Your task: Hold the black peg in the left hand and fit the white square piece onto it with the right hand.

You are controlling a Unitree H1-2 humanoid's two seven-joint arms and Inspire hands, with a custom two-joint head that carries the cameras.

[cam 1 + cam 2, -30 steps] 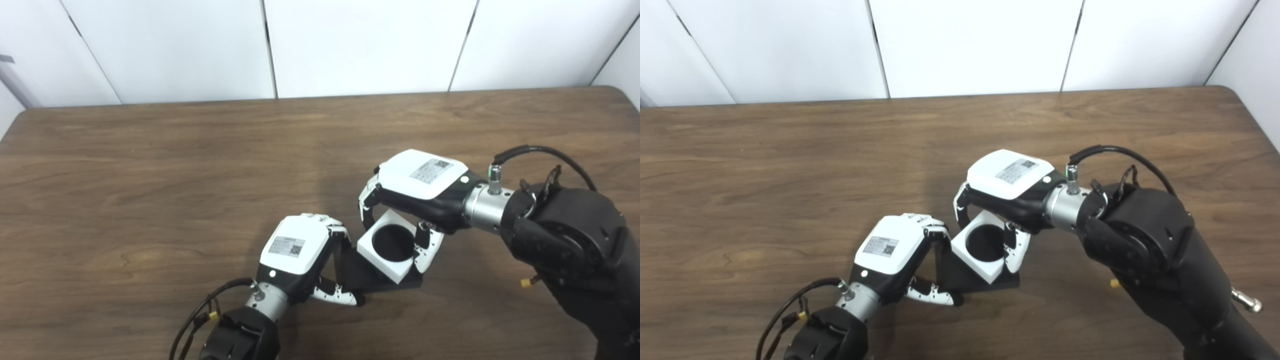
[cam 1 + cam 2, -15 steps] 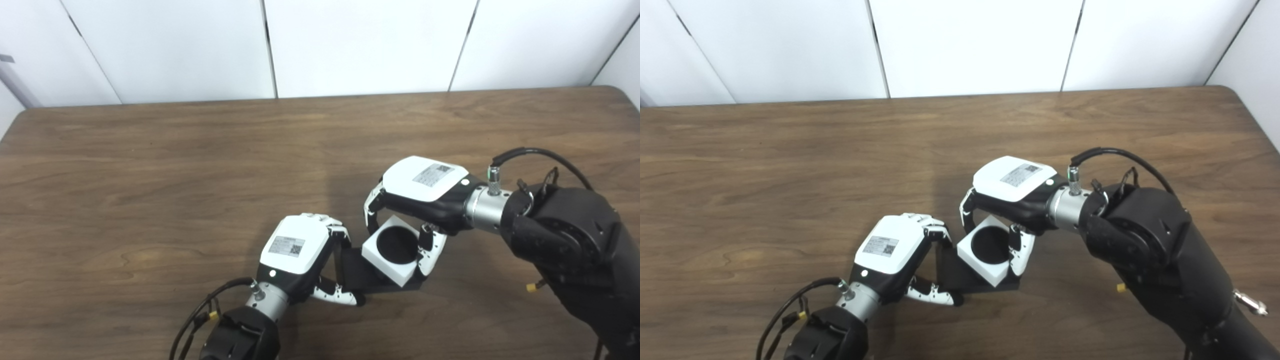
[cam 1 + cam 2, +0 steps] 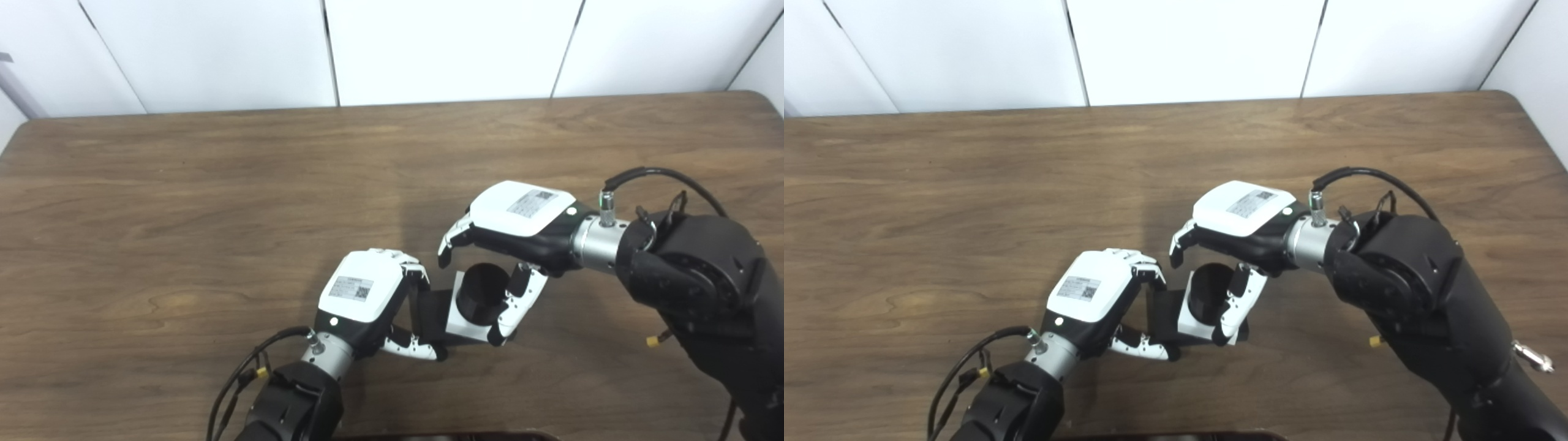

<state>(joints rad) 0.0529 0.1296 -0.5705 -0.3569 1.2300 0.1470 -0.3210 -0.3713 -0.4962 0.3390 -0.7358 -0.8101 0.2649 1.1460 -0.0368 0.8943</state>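
White square piece [image 3: 468, 318] rings the round black peg [image 3: 482, 294].

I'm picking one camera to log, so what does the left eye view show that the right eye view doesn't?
Only the left eye view shows a grey strip at the far left wall edge. Only the right eye view shows a metal fitting on the right arm. Both show the white square piece down over the black peg, the left hand holding the black base, and the right hand with fingers spread.
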